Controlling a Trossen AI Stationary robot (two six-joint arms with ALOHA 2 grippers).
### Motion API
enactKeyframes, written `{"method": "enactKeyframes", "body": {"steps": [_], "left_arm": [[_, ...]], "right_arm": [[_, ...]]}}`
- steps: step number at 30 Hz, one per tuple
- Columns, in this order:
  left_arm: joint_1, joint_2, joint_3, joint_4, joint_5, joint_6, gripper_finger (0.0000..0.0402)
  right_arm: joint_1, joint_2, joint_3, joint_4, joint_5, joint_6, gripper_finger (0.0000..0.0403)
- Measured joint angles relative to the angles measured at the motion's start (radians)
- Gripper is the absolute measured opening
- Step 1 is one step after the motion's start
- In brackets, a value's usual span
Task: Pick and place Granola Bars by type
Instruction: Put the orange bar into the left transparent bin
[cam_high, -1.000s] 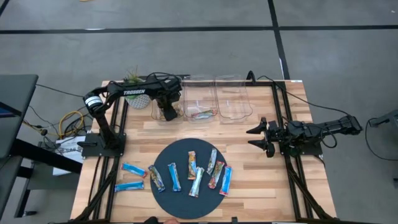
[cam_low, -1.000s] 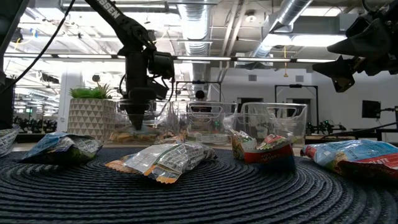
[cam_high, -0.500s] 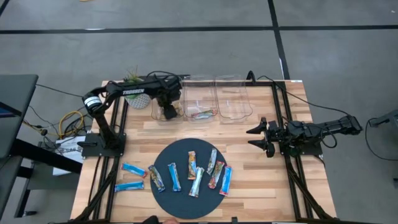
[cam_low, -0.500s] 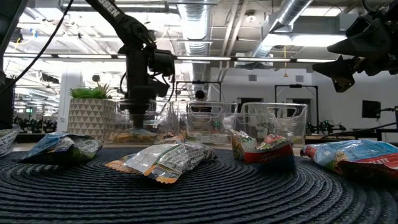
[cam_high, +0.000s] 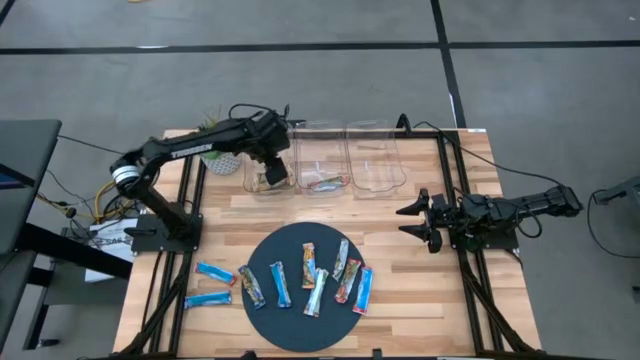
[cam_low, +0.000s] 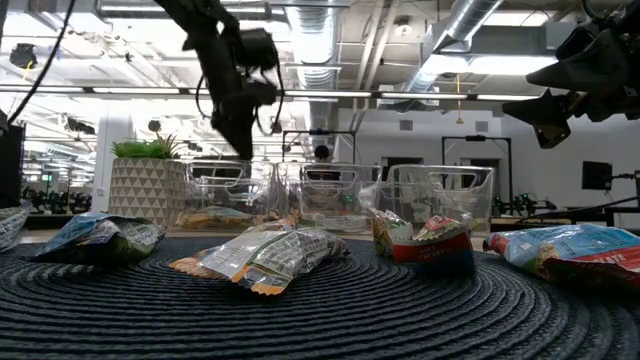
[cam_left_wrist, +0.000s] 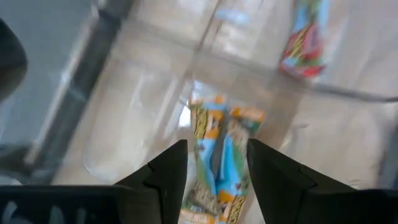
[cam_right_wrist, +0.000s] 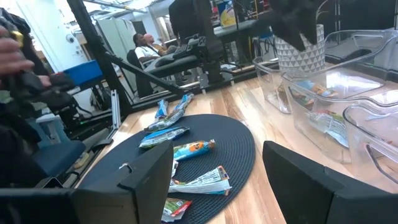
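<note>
Blurred by motion in the left wrist view: bin (cam_left_wrist: 149, 124) walls and the orange-blue bars (cam_left_wrist: 217, 155) inside. Cut off at the low view's upper right: right gripper (cam_low: 560, 100). Too small from above to read: wrapper print on mat (cam_high: 262, 310) bars.

I count three clear bins (cam_high: 322, 160) in a row at the table's (cam_high: 420, 290) twelve o'clock edge. Seven granola bars (cam_high: 310, 266) lie on my round dark mat (cam_high: 262, 315), and two blue bars (cam_high: 214, 273) sit off it toward nine o'clock. I have two arms and one potted plant (cam_high: 214, 127).
</note>
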Motion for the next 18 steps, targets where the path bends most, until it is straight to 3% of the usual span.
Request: {"method": "enactKeyframes", "body": {"steps": [18], "left_arm": [[-0.306,-0.159,0.001,0.179,0.283,0.077,0.0160]], "right_arm": [[0.000,0.000,0.000,0.000,0.000,0.000,0.0244]]}}
